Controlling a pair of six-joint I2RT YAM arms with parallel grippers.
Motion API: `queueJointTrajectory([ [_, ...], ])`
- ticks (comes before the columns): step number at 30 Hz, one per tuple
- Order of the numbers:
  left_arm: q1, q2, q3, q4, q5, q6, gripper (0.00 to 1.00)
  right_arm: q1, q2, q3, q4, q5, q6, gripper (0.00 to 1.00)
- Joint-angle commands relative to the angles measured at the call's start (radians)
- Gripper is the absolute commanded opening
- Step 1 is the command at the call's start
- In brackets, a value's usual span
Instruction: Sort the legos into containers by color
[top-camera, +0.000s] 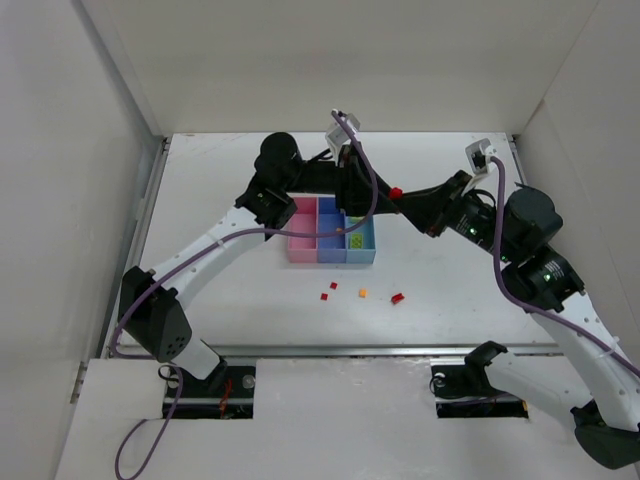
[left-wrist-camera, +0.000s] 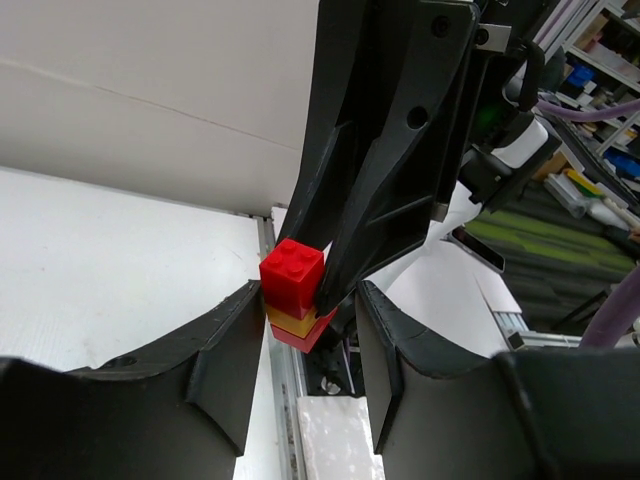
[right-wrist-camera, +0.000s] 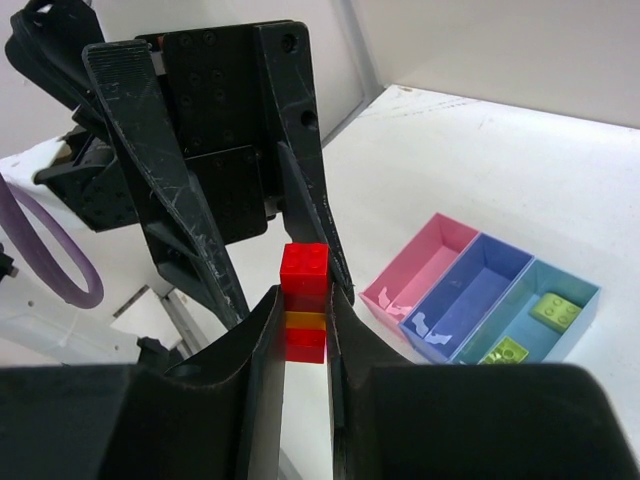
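Note:
My right gripper (right-wrist-camera: 305, 300) is shut on a small stack of legos (right-wrist-camera: 304, 315), red over orange over red, and holds it in the air to the right of the containers (top-camera: 396, 192). My left gripper (left-wrist-camera: 310, 295) is open, with its fingers (left-wrist-camera: 232, 355) on either side of the same stack (left-wrist-camera: 292, 290). The stack rests against the left finger. The pink bin (top-camera: 303, 242), blue-violet bin (top-camera: 331, 242) and light blue bin (top-camera: 363, 255) stand joined in a row. Two yellow-green bricks (right-wrist-camera: 555, 310) lie in the light blue bin (right-wrist-camera: 585, 325). The pink bin looks empty, and an orange brick lies in the blue-violet bin.
Loose legos lie on the table in front of the bins: two red (top-camera: 324, 296), one orange (top-camera: 362, 293) and one red (top-camera: 397, 298). White walls enclose the table at the left, back and right. The left arm reaches above the bins.

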Motion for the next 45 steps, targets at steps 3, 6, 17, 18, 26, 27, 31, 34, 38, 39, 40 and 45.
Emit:
queueJointTrajectory([
  [3,0.0,-0.014,0.027,0.053,0.03,-0.009,0.38,0.011,-0.016,0.012,0.041,-0.001,-0.002,0.0],
  [6,0.0,-0.023,0.013,0.053,0.03,-0.009,0.38,0.011,-0.016,0.023,0.041,-0.001,-0.002,0.0],
  [17,0.0,-0.034,-0.018,0.053,0.05,-0.018,0.33,0.011,-0.016,0.041,0.041,-0.01,-0.002,0.0],
  [18,0.0,-0.034,-0.018,0.053,0.05,-0.018,0.33,0.011,-0.016,0.041,0.041,-0.01,-0.002,0.0],
  [26,0.0,-0.034,-0.027,0.053,0.071,-0.018,0.54,0.011,-0.025,0.032,0.041,0.008,-0.002,0.0],
  [27,0.0,-0.043,-0.038,0.053,0.071,-0.018,0.57,0.011,-0.025,0.032,0.041,0.008,-0.002,0.0],
  [31,0.0,-0.043,-0.029,0.053,0.071,-0.018,0.47,0.011,-0.025,0.032,0.041,-0.001,-0.002,0.0],
  [34,0.0,-0.032,-0.029,0.053,0.061,-0.031,0.42,0.011,-0.025,0.032,0.041,-0.001,-0.002,0.0],
  [38,0.0,-0.032,-0.019,0.053,0.052,-0.031,0.39,0.011,-0.025,0.032,0.041,-0.001,-0.002,0.0],
  [39,0.0,-0.032,-0.019,0.053,0.052,-0.031,0.38,0.011,-0.025,0.032,0.041,-0.001,-0.002,0.0],
  [40,0.0,-0.023,-0.019,0.053,0.052,-0.031,0.36,0.011,-0.025,0.032,0.041,-0.001,-0.002,0.0],
  [45,0.0,-0.023,-0.019,0.053,0.052,-0.04,0.16,0.011,-0.025,0.032,0.041,-0.001,-0.002,0.0],
])
